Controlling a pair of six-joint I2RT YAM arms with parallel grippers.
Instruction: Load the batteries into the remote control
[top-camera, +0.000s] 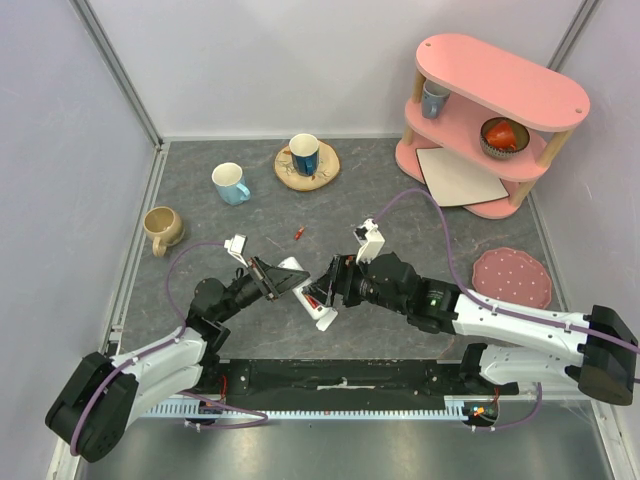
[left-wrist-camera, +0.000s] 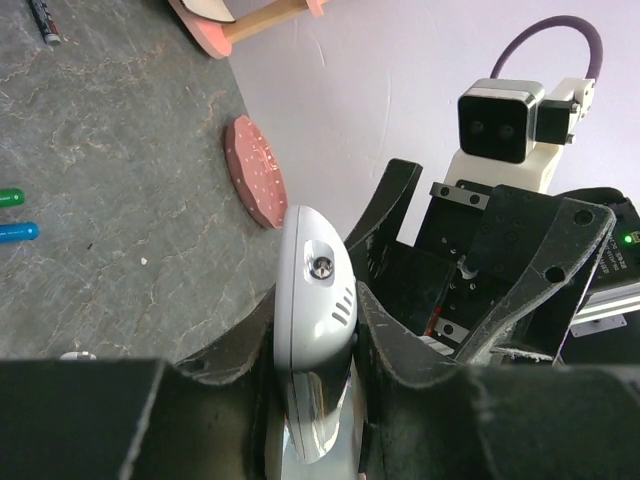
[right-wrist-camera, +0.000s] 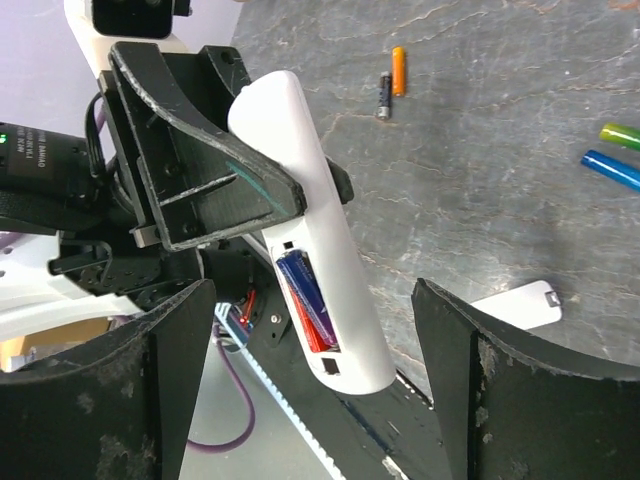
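Above the near edge of the grey slate-patterned table (top-camera: 370, 165), the left gripper (left-wrist-camera: 315, 330) clamped the remote control (right-wrist-camera: 320, 250), two batteries (right-wrist-camera: 305, 300) in its open bay, the blue one askew. The right gripper (right-wrist-camera: 310, 330) stood wide open and empty, facing it. A clumsy nudge could likely pop them loose. The cover (right-wrist-camera: 525, 303) and spare cells (right-wrist-camera: 610, 168) lay on the table, pale walls around.
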